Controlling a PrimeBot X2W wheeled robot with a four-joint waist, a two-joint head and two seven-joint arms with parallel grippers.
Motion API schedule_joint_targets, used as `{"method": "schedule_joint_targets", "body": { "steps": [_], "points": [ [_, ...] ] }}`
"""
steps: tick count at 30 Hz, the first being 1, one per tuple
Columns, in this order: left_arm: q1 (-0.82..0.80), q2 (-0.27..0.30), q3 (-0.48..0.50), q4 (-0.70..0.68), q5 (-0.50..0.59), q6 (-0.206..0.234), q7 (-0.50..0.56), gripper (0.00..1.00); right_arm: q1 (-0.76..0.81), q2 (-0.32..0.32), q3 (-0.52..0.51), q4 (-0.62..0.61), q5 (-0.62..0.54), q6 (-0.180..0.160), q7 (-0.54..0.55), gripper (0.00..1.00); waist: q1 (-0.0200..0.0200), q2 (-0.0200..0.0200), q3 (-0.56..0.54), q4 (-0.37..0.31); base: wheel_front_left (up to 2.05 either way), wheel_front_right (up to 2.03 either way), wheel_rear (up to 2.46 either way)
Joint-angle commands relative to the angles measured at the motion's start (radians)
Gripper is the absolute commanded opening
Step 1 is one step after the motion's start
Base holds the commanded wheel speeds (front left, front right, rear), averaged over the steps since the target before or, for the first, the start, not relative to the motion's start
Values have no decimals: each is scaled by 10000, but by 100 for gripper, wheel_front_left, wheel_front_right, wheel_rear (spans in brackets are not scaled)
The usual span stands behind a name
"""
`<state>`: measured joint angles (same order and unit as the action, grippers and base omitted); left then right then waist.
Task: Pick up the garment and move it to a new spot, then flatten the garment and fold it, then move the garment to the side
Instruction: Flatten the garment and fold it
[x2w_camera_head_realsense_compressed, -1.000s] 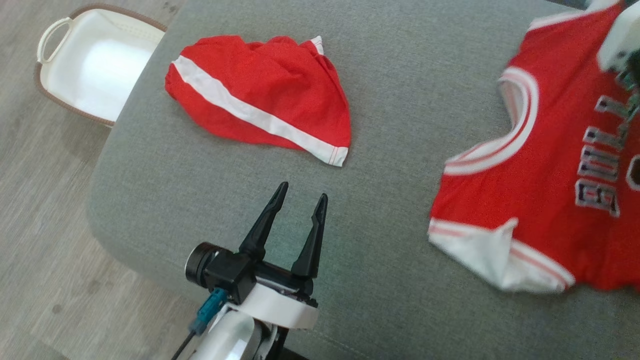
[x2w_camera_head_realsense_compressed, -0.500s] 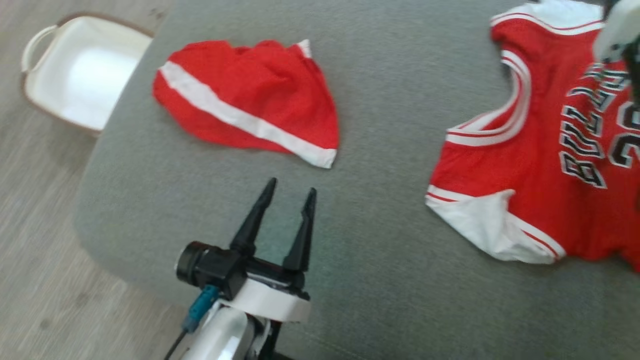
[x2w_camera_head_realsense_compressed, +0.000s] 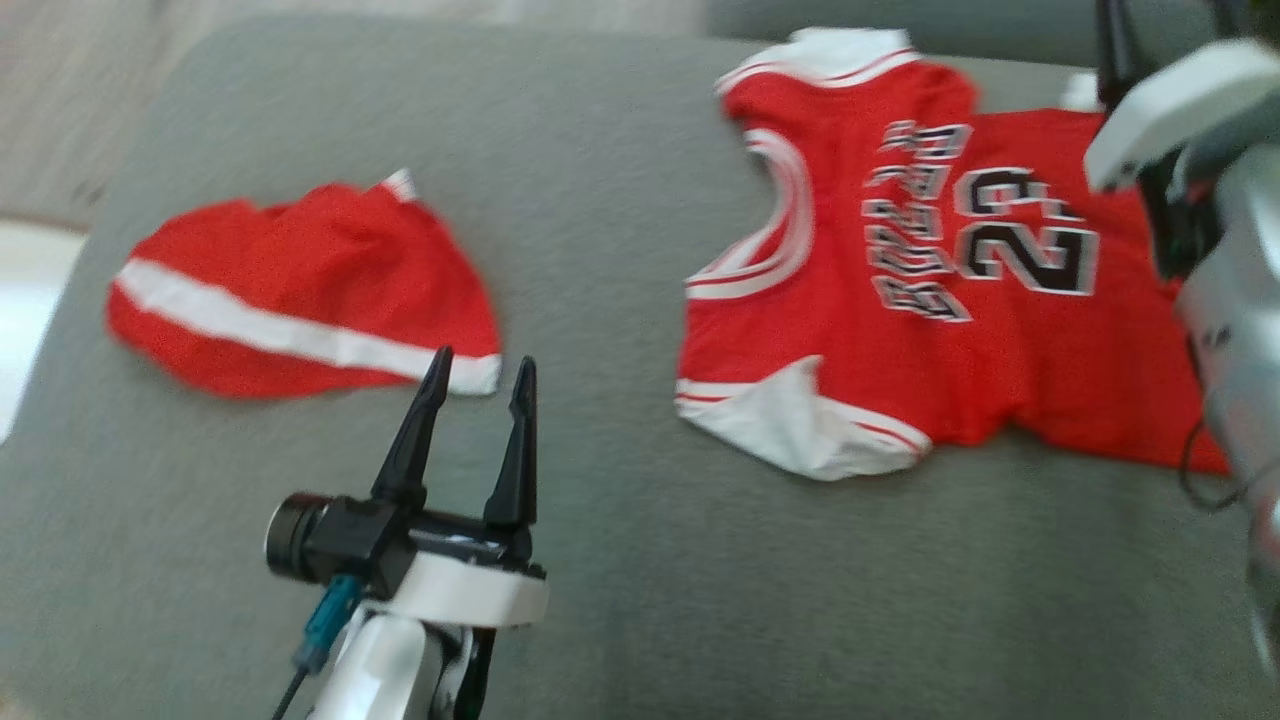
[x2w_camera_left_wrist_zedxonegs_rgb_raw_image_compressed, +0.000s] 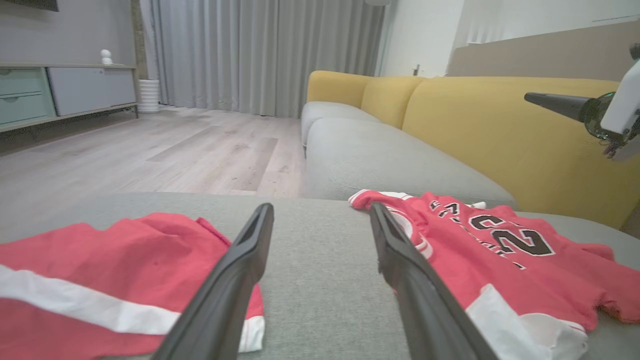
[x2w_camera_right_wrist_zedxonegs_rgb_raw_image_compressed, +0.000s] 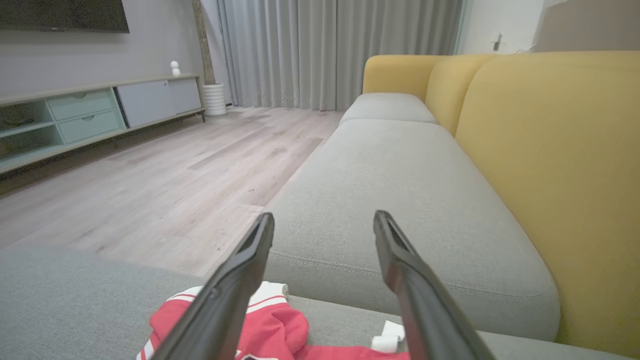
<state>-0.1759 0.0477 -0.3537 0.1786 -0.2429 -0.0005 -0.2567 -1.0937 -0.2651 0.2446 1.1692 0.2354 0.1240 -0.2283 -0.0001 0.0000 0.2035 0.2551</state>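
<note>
Head camera has swung right; the jersey (x2w_camera_head_realsense_compressed: 900, 380) lies spread, center-right of the frame. Left gripper (x2w_camera_head_realsense_compressed: 478, 372) and right gripper (x2w_camera_right_wrist_zedxonegs_rgb_raw_image_compressed: 324, 220) both gape empty. Light, limp, probably slippery: pinch its shoulder hems.

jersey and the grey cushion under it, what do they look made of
Jersey: thin, limp red fabric, probably a synthetic sports knit, matte; it creases softly and has white striped trim and outlined lettering. Cushion: grey woven upholstery cloth by the look, matte, with a fine heathered texture.
</note>
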Motion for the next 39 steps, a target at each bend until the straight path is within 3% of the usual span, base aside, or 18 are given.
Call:
{"method": "schedule_joint_targets", "body": {
  "steps": [1, 6, 9, 12, 22, 32, 39],
  "points": [
    [77, 26, 489, -380, 105, -52, -51, 100, 568, 77, 189, -793, 485, 67, -186, 100, 1, 0, -797, -1113, 0, 0, 0],
    [407, 26, 721, -486, 122, -135, -51, 100, 2621, -108, -58, -2373, 1195, 67, -315, 100, 1, 0, -1273, -1884, 0, 0, 0],
    [582, 26, 823, -561, 64, -149, -51, 100, 4102, -35, -708, -3679, 1174, 67, -328, 100, 1, 0, -1400, -2271, 0, 0, 0],
    [672, 26, 892, -579, 100, -195, -51, 100, 5785, 450, -1757, -5126, 970, 67, -331, 100, 1, 0, -1450, -2578, 0, 0, 0],
    [834, 26, 950, -509, 32, -278, -51, 100, 9415, 2065, -3064, -7750, -331, 67, -333, 100, 1, 0, -1560, -3286, 0, 0, 0],
    [459, 26, 875, -293, 530, -602, -51, 100, 9461, 2145, -3046, -8495, -33, 67, -334, 100, 1, 0, -1067, -3540, 0, 0, 0],
    [-782, 103, 222, 1209, 1158, -1046, -51, 100, 9416, 2147, -3123, -8728, 61, 67, -334, 100, 1, 0, -437, -3742, 0, 0, 0]
  ]
}}
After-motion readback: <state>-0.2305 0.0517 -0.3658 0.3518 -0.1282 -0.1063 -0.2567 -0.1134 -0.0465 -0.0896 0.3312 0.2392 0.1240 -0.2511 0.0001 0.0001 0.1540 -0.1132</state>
